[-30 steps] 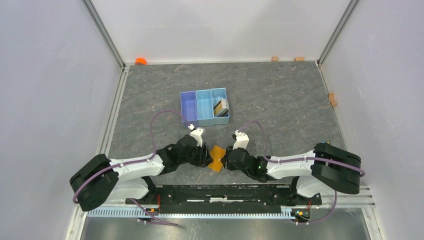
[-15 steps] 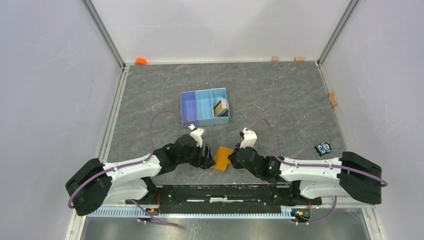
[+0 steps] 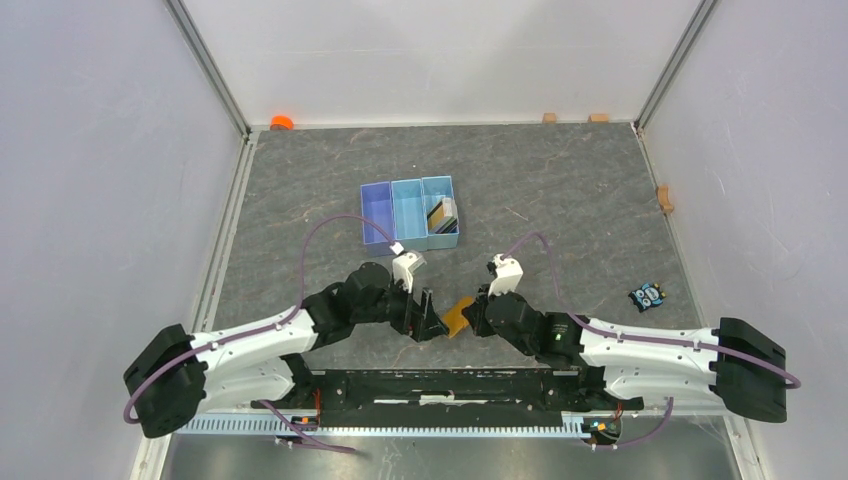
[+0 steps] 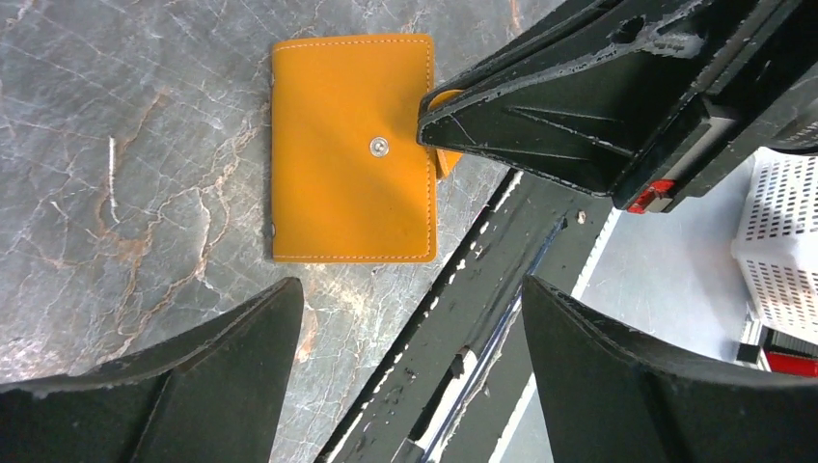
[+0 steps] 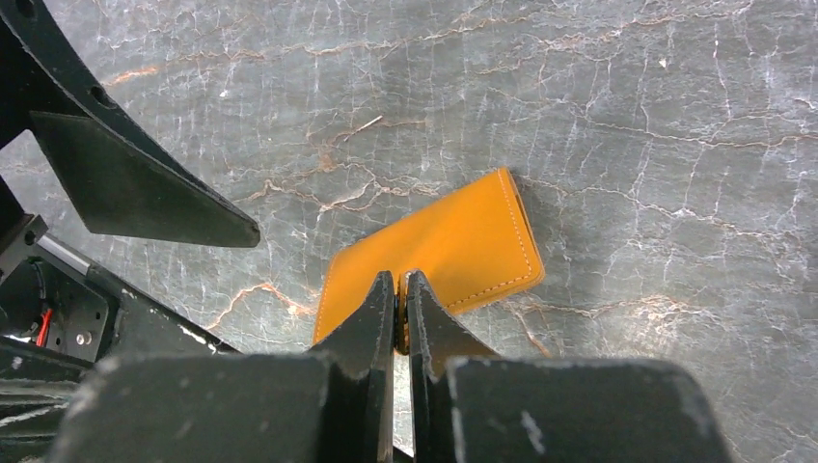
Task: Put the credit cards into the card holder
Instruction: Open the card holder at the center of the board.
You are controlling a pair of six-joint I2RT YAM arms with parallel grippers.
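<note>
The card holder, an orange-tan wallet, is held closed above the table between my two grippers. It shows snap-side up in the left wrist view. My right gripper is shut on the wallet's clasp tab at its edge. My left gripper is open and empty, just left of the wallet, not touching it. The credit cards stand in the right compartment of the blue tray.
The blue three-compartment tray stands behind the grippers in mid-table. A small black-and-blue gadget lies at the right. An orange object and small wooden blocks sit along the back edge. The black base rail runs just in front of the wallet.
The wallet, spread open between both grippers a second ago, is now closed. My left gripper has let go and opened. The right arm has stretched out, uncovering the gadget.
</note>
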